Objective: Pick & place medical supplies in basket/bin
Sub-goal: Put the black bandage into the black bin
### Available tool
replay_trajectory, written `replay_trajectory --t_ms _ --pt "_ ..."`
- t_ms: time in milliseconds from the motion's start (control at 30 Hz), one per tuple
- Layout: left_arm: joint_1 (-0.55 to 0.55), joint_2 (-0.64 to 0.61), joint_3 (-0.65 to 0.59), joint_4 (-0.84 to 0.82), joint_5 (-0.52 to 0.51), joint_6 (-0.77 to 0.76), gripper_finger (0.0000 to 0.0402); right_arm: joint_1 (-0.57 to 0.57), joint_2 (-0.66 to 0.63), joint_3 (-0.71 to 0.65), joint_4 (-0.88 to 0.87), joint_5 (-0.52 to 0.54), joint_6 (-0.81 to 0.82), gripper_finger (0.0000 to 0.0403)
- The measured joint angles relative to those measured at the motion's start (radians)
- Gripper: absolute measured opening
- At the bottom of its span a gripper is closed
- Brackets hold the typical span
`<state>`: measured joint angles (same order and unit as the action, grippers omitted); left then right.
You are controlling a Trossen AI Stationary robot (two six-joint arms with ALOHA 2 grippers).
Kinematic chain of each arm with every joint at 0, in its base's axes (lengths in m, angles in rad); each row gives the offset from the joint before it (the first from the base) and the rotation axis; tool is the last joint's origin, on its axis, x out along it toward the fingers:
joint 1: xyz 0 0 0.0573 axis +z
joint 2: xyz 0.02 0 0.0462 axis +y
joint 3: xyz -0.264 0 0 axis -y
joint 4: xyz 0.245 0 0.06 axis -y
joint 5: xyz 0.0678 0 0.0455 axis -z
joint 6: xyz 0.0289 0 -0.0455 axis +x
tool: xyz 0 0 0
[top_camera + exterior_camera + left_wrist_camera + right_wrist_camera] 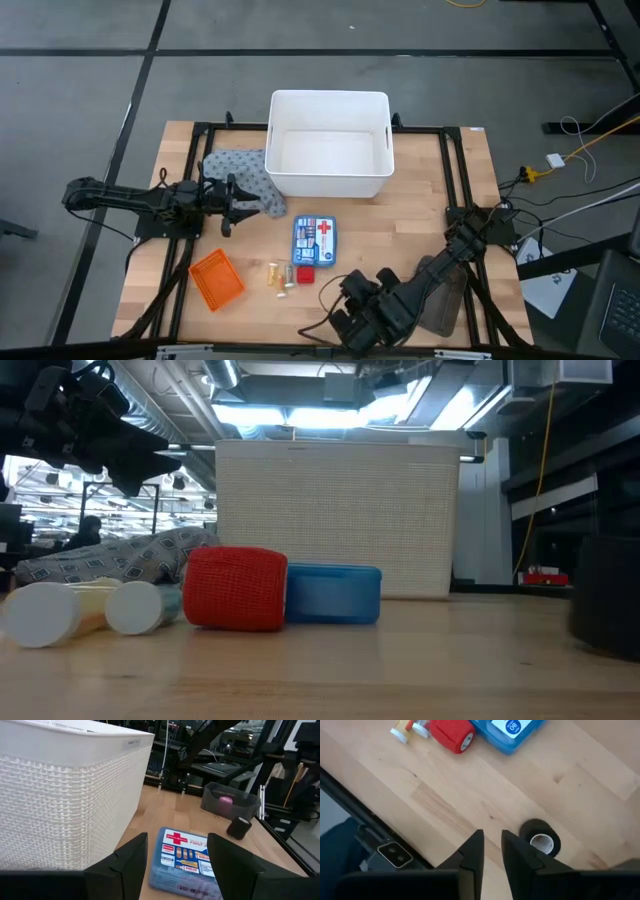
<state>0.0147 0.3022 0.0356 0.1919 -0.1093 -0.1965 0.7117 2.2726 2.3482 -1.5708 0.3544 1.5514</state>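
Left gripper (232, 205) hangs spread and empty beside the grey cloth (240, 172) near the bin (329, 143), while the right gripper (491, 851), nearly closed, hovers by a black tape roll (540, 838).

The bin (329, 143) is set at the bench's (420, 230) far side, the cloth (243, 176) touching its left. The first-aid box (314, 241) is placed before it, vials (277, 276) and a tape roll (304, 274) nearer, the basket (216, 279) leftmost.
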Motion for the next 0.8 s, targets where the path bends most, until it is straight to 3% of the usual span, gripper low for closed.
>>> replay_trajectory --t_ms 133,300,500,667,800 --pt "0.0 0.0 0.0 -0.001 0.0 0.003 0.0201 -0.001 0.0 0.0 0.0 -0.002 -0.047 0.0091" --pt "0.0 0.001 0.0 -0.004 -0.001 0.009 0.0201 0.0 0.0 -0.024 0.0 -0.023 -0.116 0.0156" --pt "0.0 0.001 0.0 -0.009 0.022 0.009 0.0201 0.001 0.0 -0.143 0.005 -0.11 -0.117 0.022" --pt "0.0 0.002 0.0 -0.009 0.024 0.002 0.0201 0.001 0.0 -0.277 0.086 -0.219 -0.125 0.0237" --pt "0.0 0.002 0.0 -0.009 0.019 0.002 0.0201 0.001 0.0 -0.347 0.143 -0.232 -0.147 0.0234"
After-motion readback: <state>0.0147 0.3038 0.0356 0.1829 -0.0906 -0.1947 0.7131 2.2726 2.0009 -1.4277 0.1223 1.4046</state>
